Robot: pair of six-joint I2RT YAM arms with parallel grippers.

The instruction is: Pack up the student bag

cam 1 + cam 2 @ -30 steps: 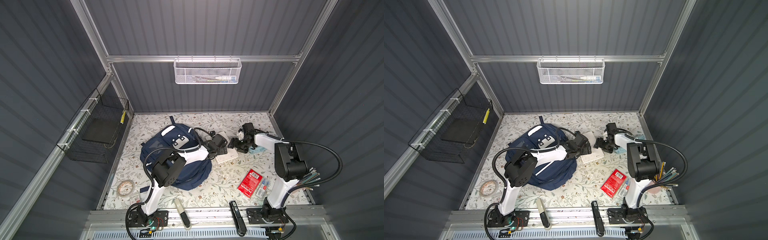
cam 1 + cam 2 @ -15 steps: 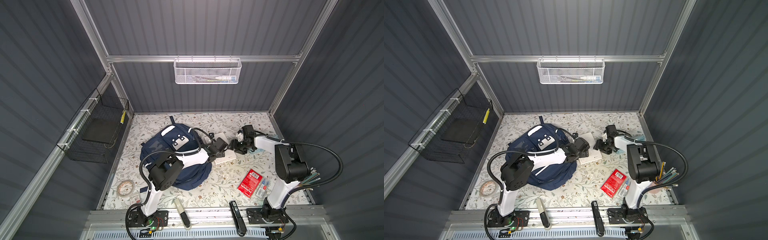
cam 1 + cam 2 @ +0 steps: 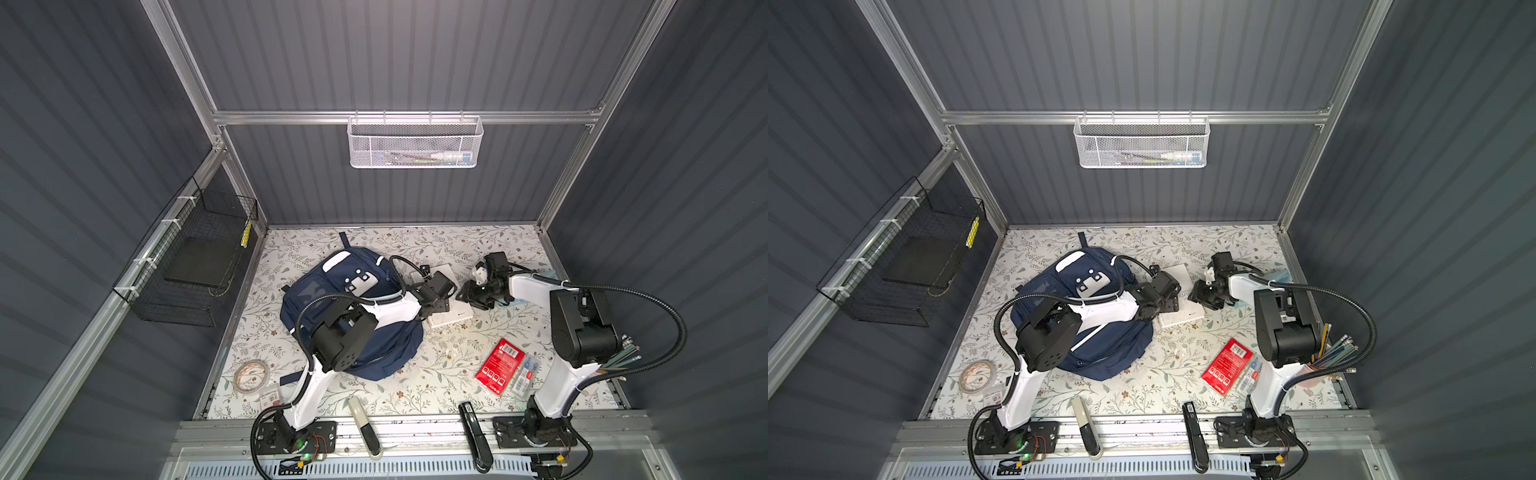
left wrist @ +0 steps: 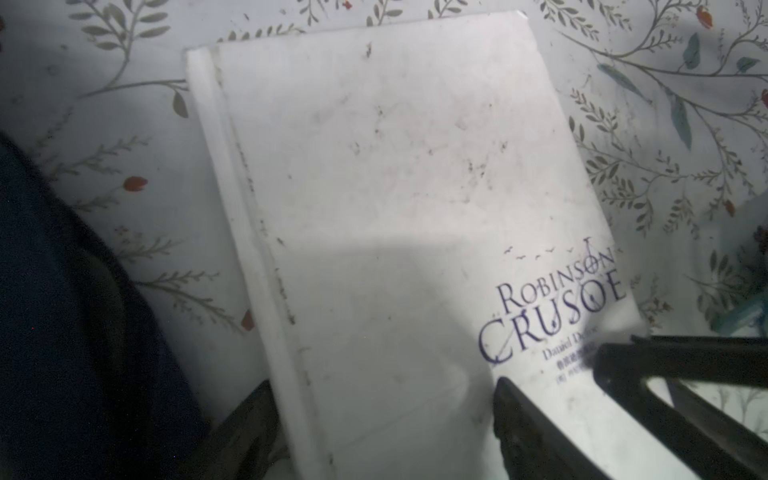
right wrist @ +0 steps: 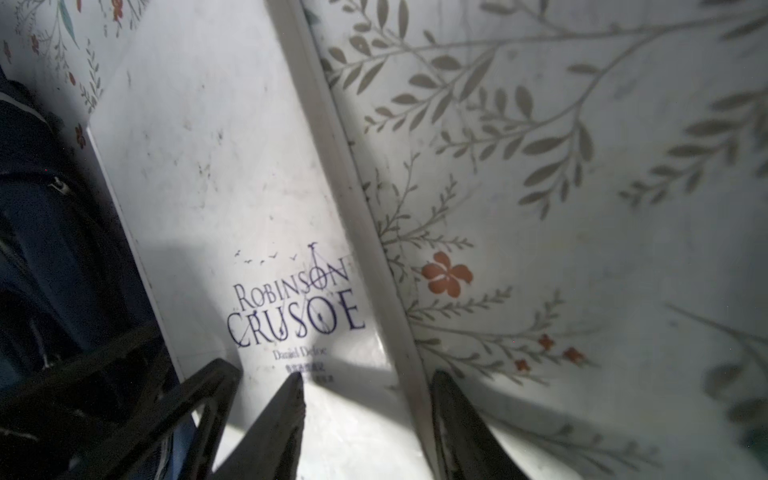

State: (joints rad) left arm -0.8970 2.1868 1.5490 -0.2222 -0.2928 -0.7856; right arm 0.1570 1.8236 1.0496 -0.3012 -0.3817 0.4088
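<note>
Right wrist shows right hand [image 5: 369,376] narrowing astride the book [image 5: 216,166] edge, nothing gripped; left hand [image 4: 382,382] open; pickup seems near.

the left arm [image 3: 395,309] and right arm [image 3: 530,289] pair white shells with black joints. ribbed black cables [image 3: 683,332] loop off both.

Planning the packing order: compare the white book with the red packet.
The white book is larger; the red packet is smaller. The book lies beside the student bag; the packet lies well apart from it. Both lie on the floral tabletop, outside the bag.
</note>
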